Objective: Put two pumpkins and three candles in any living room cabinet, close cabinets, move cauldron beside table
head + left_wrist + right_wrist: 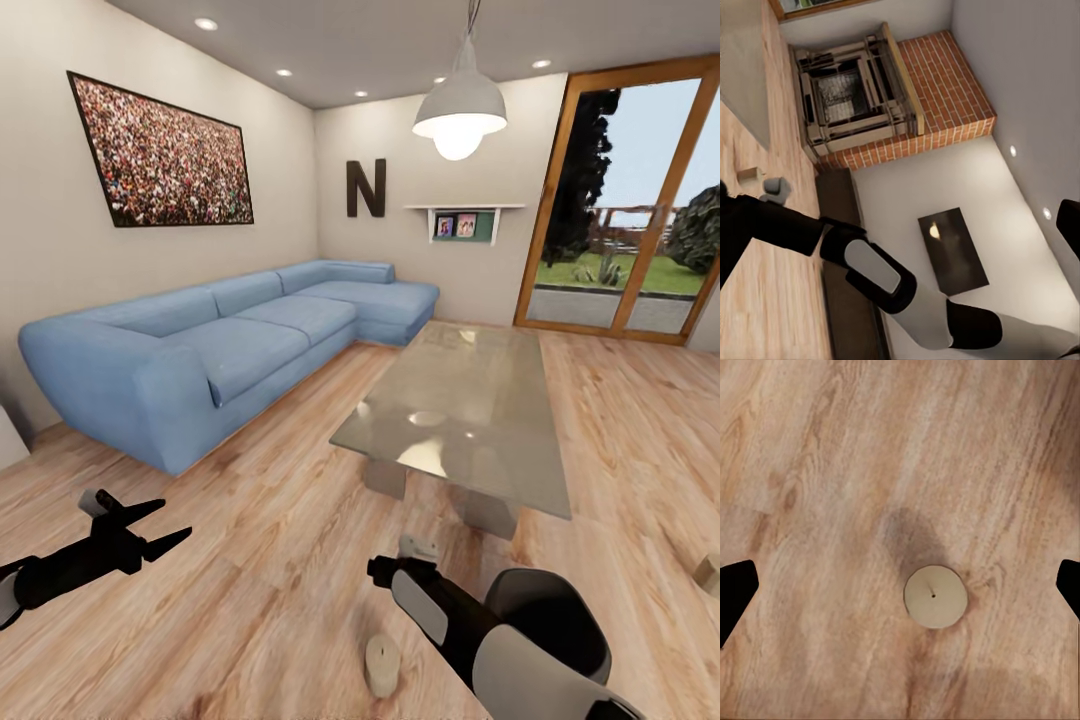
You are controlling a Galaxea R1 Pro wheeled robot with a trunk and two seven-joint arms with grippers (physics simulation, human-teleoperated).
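A pale beige candle (382,665) stands upright on the wood floor just in front of me. My right gripper (900,589) hangs open above it, pointing down. The candle (936,596) lies between its dark fingertips (735,594), a little off centre, with nothing touching it. My left gripper (165,525) is held open and empty over the floor at the lower left. The glossy grey table (470,400) stands ahead. A long dark cabinet (844,217) runs along the wall under a black screen. The pumpkins are out of view, but the cauldron is at the lower right, partly behind my right arm.
A blue corner sofa (210,350) lines the left wall. A small beige object (710,572) sits on the floor at the right edge. A brick fireplace (937,90) is next to the cabinet's end. Glass doors (630,200) are at the far right.
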